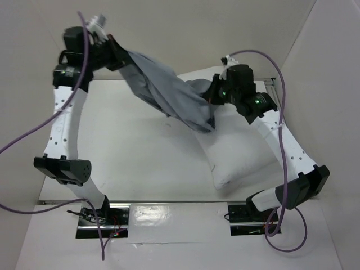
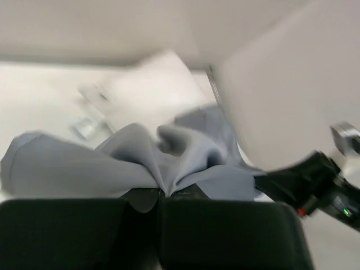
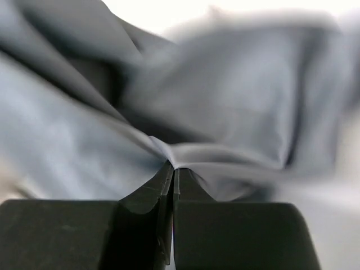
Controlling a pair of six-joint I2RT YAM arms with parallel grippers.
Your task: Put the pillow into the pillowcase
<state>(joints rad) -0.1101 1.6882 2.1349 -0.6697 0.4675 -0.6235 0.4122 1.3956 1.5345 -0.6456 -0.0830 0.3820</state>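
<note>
The grey pillowcase (image 1: 163, 90) hangs stretched in the air between my two grippers, sagging over the table. My left gripper (image 1: 115, 53) is shut on its upper left end, high at the back left. In the left wrist view the pillowcase (image 2: 140, 157) bunches out of the left gripper (image 2: 162, 194). My right gripper (image 1: 212, 97) is shut on the pillowcase's lower right end, just above the pillow. In the right wrist view the grey pillowcase (image 3: 225, 112) folds into the right gripper (image 3: 172, 167). The white pillow (image 1: 236, 152) lies on the table at the right, its far end under the cloth and the right arm.
White walls close the back and the right side (image 1: 332, 84). The white table (image 1: 135, 152) stretches out left of the pillow. A metal rail (image 1: 169, 216) with the arm bases runs along the near edge. Purple cables (image 1: 34, 135) loop off both arms.
</note>
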